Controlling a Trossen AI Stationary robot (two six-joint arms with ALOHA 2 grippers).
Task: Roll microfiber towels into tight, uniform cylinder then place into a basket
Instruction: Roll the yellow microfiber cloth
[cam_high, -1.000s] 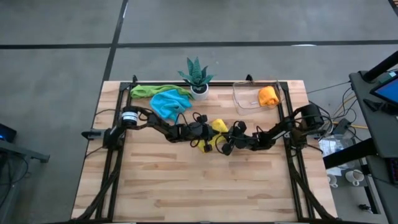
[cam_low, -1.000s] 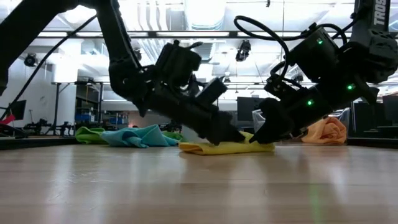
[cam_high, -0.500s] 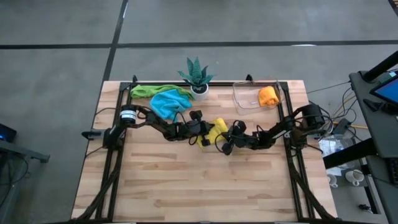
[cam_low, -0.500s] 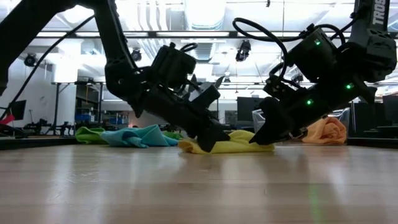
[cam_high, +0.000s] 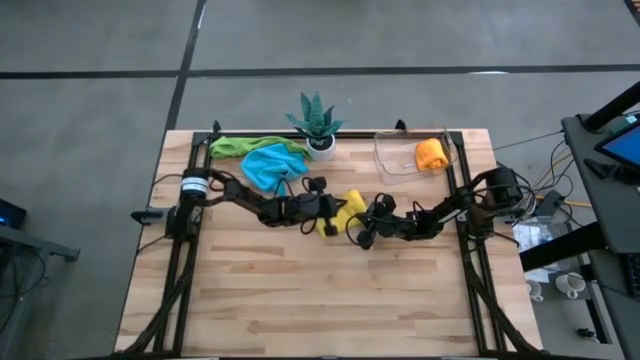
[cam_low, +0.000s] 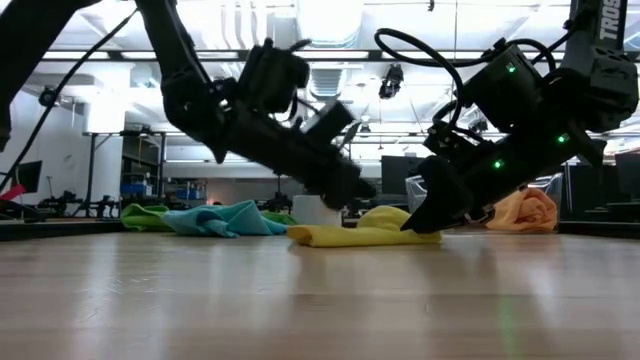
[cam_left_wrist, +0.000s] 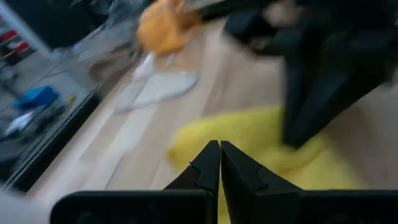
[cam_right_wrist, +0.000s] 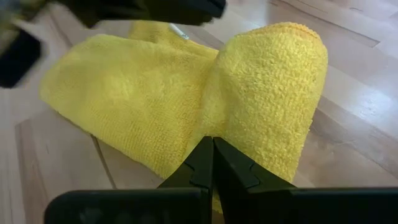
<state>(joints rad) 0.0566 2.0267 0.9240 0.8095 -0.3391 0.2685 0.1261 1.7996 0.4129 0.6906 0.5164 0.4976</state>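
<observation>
The right pincer (cam_low: 412, 226) is down at the counter (cam_high: 330, 300) near its middle, its fingers pressed together with nothing between them, the tips resting on the right end of the yellow towel (cam_high: 340, 212). In the right wrist view that towel (cam_right_wrist: 186, 106) lies partly folded, one end doubled up into a thick hump just past the closed tips (cam_right_wrist: 210, 152).

The left pincer (cam_low: 360, 190) hangs just above the same towel from the left, also closed tight and empty, clear of the cloth in the low view. From its own wrist view its tips (cam_left_wrist: 219, 155) meet over the yellow fabric, with the right arm's dark body standing on the towel beyond.

In the low view the yellow towel (cam_low: 360, 232) lies flat on the counter with a raised lump toward its right end.

Farther off, at the far left of the counter, a light blue towel (cam_high: 272, 165) lies crumpled, partly over a green towel (cam_high: 240, 146). Just right of them stands a spiky potted plant (cam_high: 317, 122) in a white pot. At the far right sits the clear basket (cam_high: 395, 158), with an orange rolled towel (cam_high: 431, 154) inside its right end.
</observation>
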